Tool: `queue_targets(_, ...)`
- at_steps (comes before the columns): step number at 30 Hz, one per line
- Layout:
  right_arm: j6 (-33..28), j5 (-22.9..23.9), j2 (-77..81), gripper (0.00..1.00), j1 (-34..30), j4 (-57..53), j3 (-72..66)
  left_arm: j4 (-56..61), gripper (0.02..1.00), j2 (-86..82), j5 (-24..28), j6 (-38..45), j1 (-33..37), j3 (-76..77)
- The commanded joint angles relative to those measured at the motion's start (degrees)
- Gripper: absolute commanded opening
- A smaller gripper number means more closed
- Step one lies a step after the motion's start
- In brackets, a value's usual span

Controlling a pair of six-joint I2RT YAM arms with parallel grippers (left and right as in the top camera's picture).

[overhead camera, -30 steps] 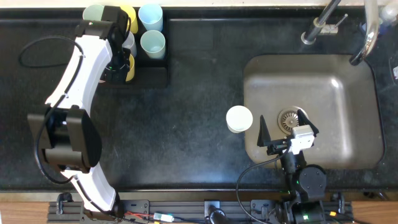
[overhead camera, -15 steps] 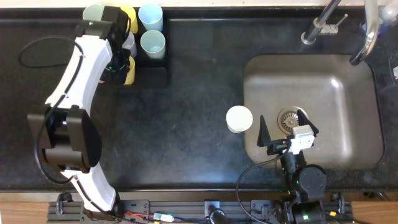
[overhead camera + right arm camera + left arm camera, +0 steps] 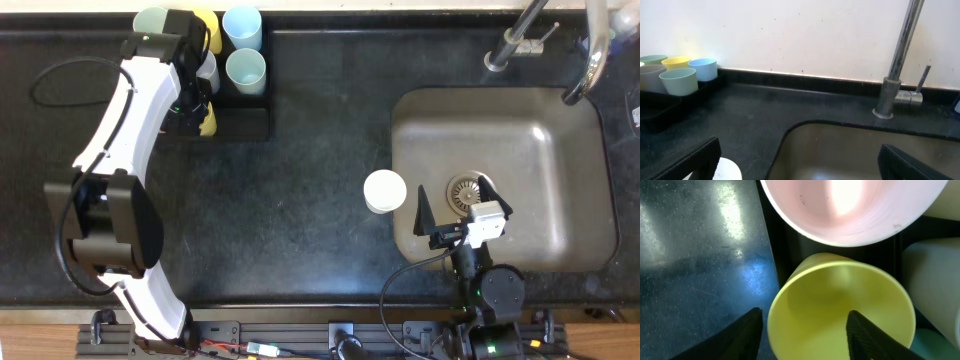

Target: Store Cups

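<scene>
Plastic cup (image 3: 840, 305), glossy yellow, round, tapered; left gripper (image 3: 804, 312) straddles its rim, fingers parted; right gripper (image 3: 799, 145) gapes wide.

Looked like a kitchen to me: a stainless steel sink basin (image 3: 530, 135) sat in a black speckled countertop (image 3: 300, 200), with a chrome tap (image 3: 901, 60) and a plain white wall (image 3: 805, 35) behind.

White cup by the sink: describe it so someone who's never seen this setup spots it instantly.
Find the steel sink in the right side of the black counter. Just outside its left rim stands the white cup. It is white and alone; the other cups are pastel and crowd a black tray at the back left.
</scene>
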Motion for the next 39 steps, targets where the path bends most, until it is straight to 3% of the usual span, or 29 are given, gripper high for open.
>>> queue_targets(1, -0.20, 0.09, -0.52, 0.998, -0.07, 0.28, -0.76, -0.11, 0.606, -4.31, -2.16, 1.16, 0.46, -0.17)
queue_targets(8, -0.20, 0.09, -0.52, 0.998, -0.07, 0.28, -0.76, 5.40, 0.660, -14.69, -7.26, 9.57, 0.24, -0.17)
queue_targets(10, -0.20, 0.09, -0.52, 0.998, -0.07, 0.28, -0.76, 8.11, 0.728, -18.58, -8.81, 13.57, 0.24, -0.22)
queue_targets(15, -0.20, 0.09, -0.52, 0.998, -0.07, 0.28, -0.76, 25.62, 0.842, -29.09, -9.66, 34.69, 0.24, -5.14)
queue_targets(18, -0.20, 0.11, -0.52, 0.996, -0.07, 0.28, -0.76, 42.29, 0.934, -36.59, -5.35, 50.75, 0.24, -13.66)
queue_targets(21, -0.20, 0.09, -0.52, 0.996, -0.07, 0.28, -0.76, 60.13, 1.000, -43.85, 2.84, 68.96, 0.24, -24.72)
queue_targets(25, -0.20, 0.09, -0.52, 0.996, -0.07, 0.28, -0.76, 76.52, 1.000, -52.37, 11.61, 85.61, 0.33, -38.45)
queue_targets(29, -0.20, 0.09, -0.52, 0.996, -0.07, 0.28, -0.76, 79.78, 1.000, -59.30, 11.93, 89.72, 0.42, -47.39)
queue_targets(39, -0.20, 0.09, -0.52, 0.998, -0.07, 0.28, -0.76, 79.76, 1.000, -75.63, 12.83, 89.83, 0.42, -64.08)
